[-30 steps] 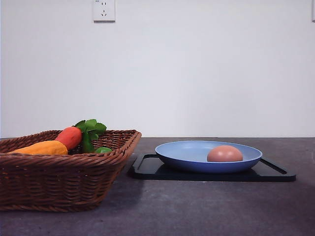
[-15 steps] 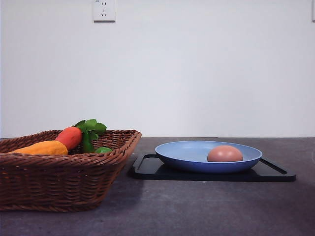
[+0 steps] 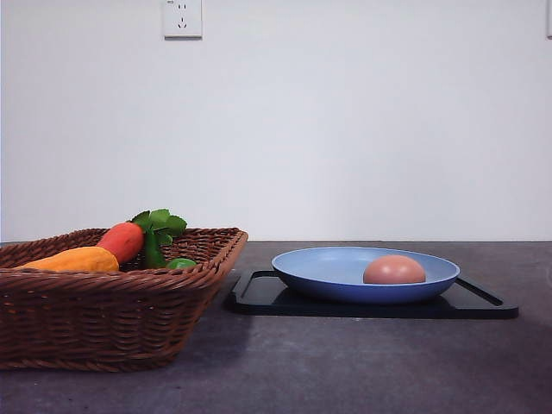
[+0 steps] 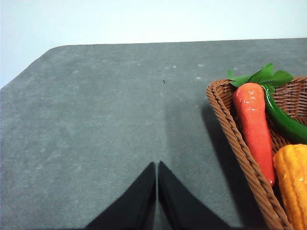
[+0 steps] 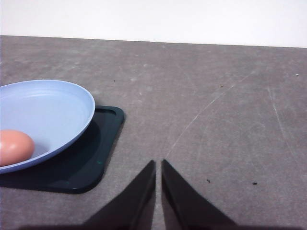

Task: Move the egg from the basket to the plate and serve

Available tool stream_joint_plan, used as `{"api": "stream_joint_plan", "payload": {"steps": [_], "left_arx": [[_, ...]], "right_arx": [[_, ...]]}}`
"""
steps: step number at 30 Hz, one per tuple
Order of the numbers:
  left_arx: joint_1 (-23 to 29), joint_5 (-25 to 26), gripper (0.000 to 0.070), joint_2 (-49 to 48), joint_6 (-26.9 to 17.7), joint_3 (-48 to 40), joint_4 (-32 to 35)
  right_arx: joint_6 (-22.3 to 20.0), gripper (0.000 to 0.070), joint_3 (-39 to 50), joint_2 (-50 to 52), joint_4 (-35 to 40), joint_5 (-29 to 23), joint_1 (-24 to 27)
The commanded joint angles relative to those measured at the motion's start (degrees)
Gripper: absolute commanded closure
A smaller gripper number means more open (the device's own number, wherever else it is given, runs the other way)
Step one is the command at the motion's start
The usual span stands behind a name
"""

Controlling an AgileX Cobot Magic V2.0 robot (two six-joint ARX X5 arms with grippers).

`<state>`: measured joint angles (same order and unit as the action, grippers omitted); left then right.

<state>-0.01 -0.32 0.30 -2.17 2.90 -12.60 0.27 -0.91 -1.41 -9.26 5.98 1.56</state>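
Note:
The brownish-pink egg [image 3: 394, 270] lies in the light-blue plate [image 3: 319, 269], right of its middle; the right wrist view has the egg [image 5: 14, 146] and plate [image 5: 53, 105] too. The brown wicker basket [image 3: 103, 315] stands at the left of the table. My left gripper [image 4: 157, 168] is shut with nothing held, over bare table beside the basket [image 4: 240, 143]. Beside the tray's corner, my right gripper [image 5: 158, 167] is shut and empty above the table, apart from the plate.
The plate rests on a flat black tray [image 3: 483, 304], whose corner [image 5: 103, 143] is near my right gripper. In the basket lie an orange-red carrot toy [image 3: 121, 241] with green leaves, a yellow-orange vegetable [image 3: 73, 260] and a green piece [image 3: 180, 263]. Grey table surrounds both grippers.

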Motion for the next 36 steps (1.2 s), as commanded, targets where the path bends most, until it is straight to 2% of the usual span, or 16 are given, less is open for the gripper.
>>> {"api": "stream_joint_plan", "payload": {"steps": [1, 36], "left_arx": [[0.1, -0.2, 0.07, -0.1, -0.1, 0.0, 0.6], [0.1, -0.2, 0.07, -0.1, -0.1, 0.0, 0.6]], "right_arx": [[0.3, 0.07, 0.3, 0.1, 0.2, 0.0, 0.1], [0.3, 0.07, 0.3, 0.1, 0.2, 0.0, 0.1]]}}
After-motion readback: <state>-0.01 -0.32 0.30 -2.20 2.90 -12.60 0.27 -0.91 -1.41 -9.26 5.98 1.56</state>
